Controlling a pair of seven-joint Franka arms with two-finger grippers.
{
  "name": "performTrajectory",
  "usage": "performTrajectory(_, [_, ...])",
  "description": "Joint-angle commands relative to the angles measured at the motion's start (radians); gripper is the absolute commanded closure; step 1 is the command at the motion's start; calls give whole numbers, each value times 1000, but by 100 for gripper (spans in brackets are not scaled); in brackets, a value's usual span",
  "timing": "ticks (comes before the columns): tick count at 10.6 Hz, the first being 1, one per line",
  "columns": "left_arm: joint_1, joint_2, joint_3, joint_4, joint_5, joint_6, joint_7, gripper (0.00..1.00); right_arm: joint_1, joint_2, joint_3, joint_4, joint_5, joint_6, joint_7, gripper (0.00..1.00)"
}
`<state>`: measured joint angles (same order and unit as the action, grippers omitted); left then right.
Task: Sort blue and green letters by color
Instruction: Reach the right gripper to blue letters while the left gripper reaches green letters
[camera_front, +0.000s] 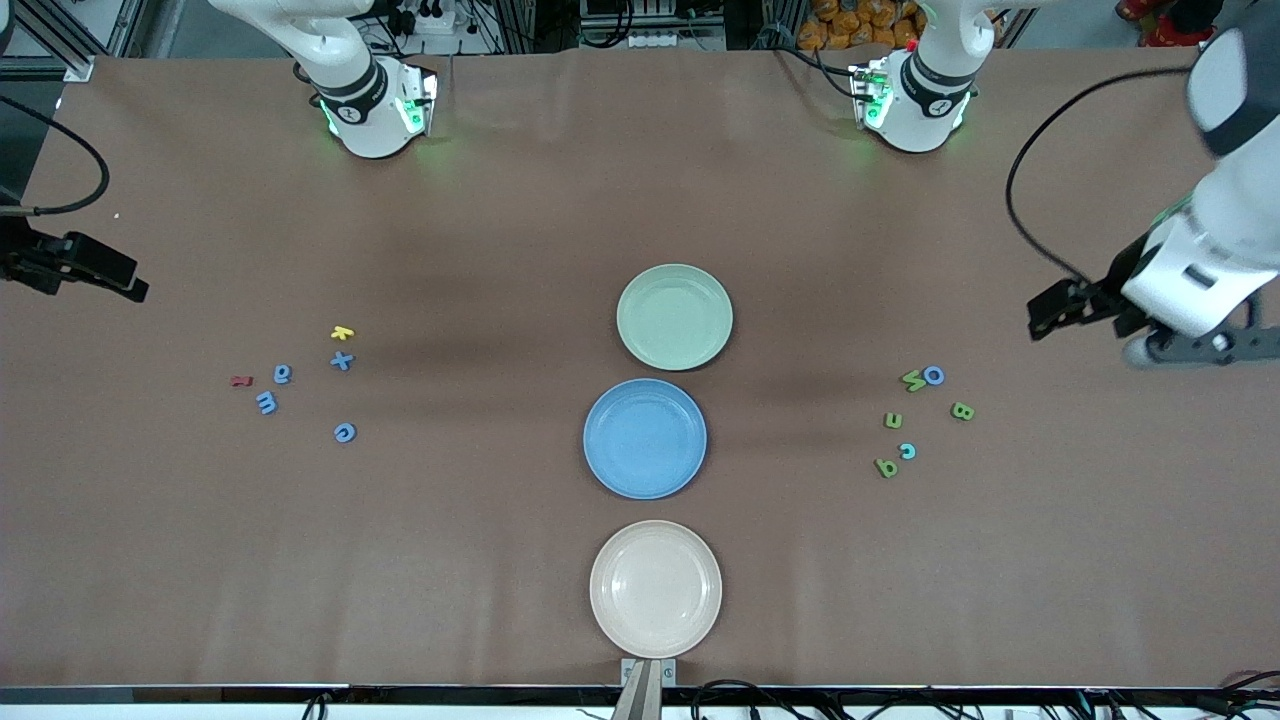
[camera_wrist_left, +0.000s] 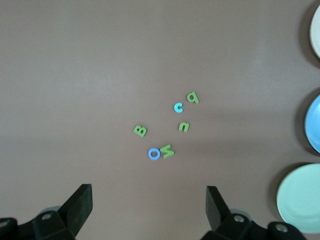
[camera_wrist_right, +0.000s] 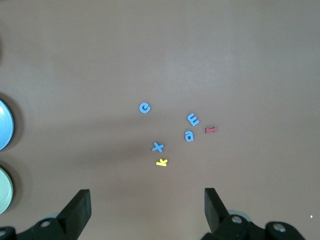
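Note:
Several blue letters (camera_front: 342, 361) (camera_wrist_right: 158, 147) lie scattered toward the right arm's end of the table. Toward the left arm's end lie several green letters (camera_front: 962, 411) (camera_wrist_left: 140, 131), a blue ring-shaped one (camera_front: 934, 375) (camera_wrist_left: 154, 153) and a cyan one (camera_front: 907, 451) (camera_wrist_left: 178, 107). My right gripper (camera_front: 125, 283) (camera_wrist_right: 147, 210) hangs open and empty, high over bare table beside the blue group. Above bare table next to the green group, my left gripper (camera_front: 1045, 315) (camera_wrist_left: 149, 210) is open with nothing between its fingers.
Three plates stand in a row mid-table: a green plate (camera_front: 674, 280) farthest from the front camera, a blue plate (camera_front: 645, 395) in the middle, a cream plate (camera_front: 655, 535) nearest. A yellow letter (camera_front: 342, 332) and a red letter (camera_front: 241, 381) lie among the blue ones.

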<state>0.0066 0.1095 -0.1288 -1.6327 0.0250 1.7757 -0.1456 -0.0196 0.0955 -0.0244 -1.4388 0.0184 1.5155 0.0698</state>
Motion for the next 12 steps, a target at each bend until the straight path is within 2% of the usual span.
performTrajectory(1, [12,-16,5,-208,-7,227,64,0,-3,59,1,-32,20,61,106,0])
performTrajectory(3, [51,28,5,-257,0,316,203,0,1,70,7,-160,44,212,142,0])
performTrajectory(7, [58,139,6,-260,15,369,216,0,-5,105,43,-438,64,547,125,0])
performTrajectory(8, [62,162,6,-263,33,389,216,4,0,131,50,-471,64,587,123,0])
performTrajectory(9, [61,182,5,-266,65,404,216,15,0,168,70,-495,63,641,128,0])
performTrajectory(12, [59,203,5,-331,90,488,218,15,-5,282,78,-584,63,909,127,0])
